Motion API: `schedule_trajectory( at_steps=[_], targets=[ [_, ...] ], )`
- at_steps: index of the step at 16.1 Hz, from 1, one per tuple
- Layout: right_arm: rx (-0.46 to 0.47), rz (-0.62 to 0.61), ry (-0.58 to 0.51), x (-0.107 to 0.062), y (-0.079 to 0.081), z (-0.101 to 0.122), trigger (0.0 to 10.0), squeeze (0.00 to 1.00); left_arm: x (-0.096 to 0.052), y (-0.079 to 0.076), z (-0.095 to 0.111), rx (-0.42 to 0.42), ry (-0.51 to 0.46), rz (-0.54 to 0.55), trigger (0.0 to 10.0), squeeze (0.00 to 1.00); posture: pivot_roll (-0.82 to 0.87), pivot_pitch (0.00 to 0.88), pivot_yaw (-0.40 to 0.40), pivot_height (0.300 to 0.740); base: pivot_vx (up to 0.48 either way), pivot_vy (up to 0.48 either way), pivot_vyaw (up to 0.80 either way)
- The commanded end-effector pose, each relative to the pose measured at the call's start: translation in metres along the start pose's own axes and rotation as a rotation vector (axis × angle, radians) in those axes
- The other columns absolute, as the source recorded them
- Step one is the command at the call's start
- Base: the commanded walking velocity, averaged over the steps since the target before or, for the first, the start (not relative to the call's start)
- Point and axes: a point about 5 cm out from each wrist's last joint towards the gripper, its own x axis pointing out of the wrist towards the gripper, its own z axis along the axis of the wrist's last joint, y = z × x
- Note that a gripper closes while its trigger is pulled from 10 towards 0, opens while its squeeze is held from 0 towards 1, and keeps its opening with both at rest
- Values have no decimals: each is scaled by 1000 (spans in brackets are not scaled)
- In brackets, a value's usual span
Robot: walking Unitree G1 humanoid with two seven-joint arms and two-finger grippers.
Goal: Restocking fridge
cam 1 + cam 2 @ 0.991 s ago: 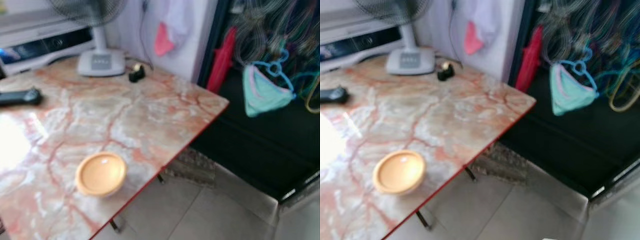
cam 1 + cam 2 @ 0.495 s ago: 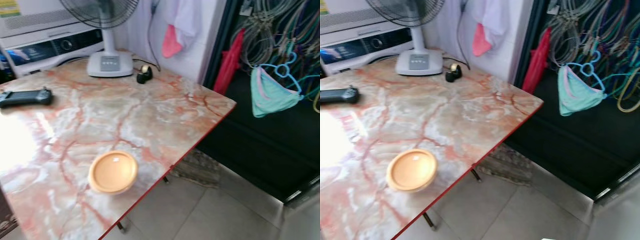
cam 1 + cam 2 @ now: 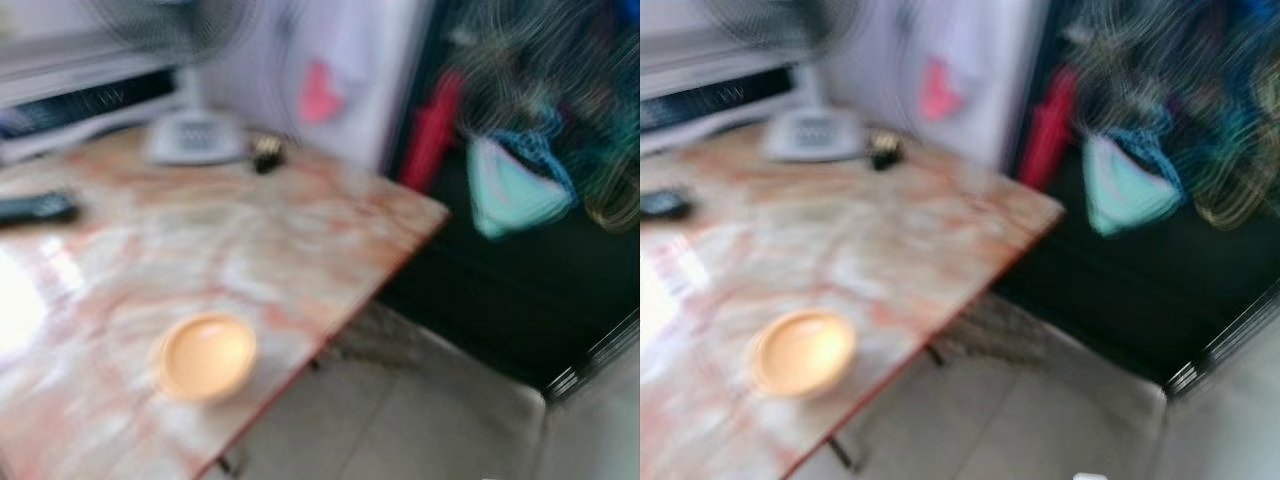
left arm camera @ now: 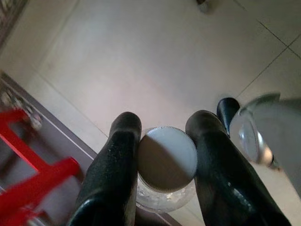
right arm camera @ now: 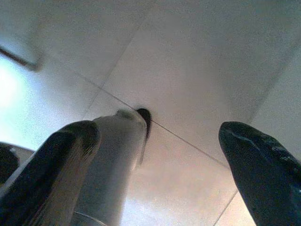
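Left hand (image 4: pixel 162 141) clamped on a clear bottle with a white ribbed cap (image 4: pixel 167 160); right hand (image 5: pixel 160 155) spread wide, holding nothing.

Both hands hang over pale floor tiles (image 4: pixel 141 61). Head views blurred: pink-veined marble table (image 3: pixel 250 230) carries a round orange lidded container (image 3: pixel 205 355) near its front edge, a dark flat device (image 3: pixel 35 207) at the left, a white fan base (image 3: pixel 195 138) at the back. Turquoise garment (image 3: pixel 515 195) hangs to the right.

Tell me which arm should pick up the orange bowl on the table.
Right. The right tool is open and holds nothing, while the left tool is shut on a white-capped bottle. The orange bowl sits near the table edge.
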Motion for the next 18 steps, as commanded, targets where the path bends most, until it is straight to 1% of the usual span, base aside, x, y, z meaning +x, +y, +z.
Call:
schedule_trajectory(
  at_steps=[1,10,18],
  targets=[
    [1,-26,5,-3,-9,-2,10000,0,0,-9,2,-2,-1,-24,10000,0,118,0,-42,740,0,0,0],
    [6,-25,-1,-3,-9,0,10000,0,1,-9,5,-2,-3,-26,10000,0,121,0,-47,740,0,0,0],
    [16,-25,-8,-3,-9,0,10000,0,1,-9,5,1,-3,-27,10000,0,120,0,-46,740,0,-268,0]
  ],
)
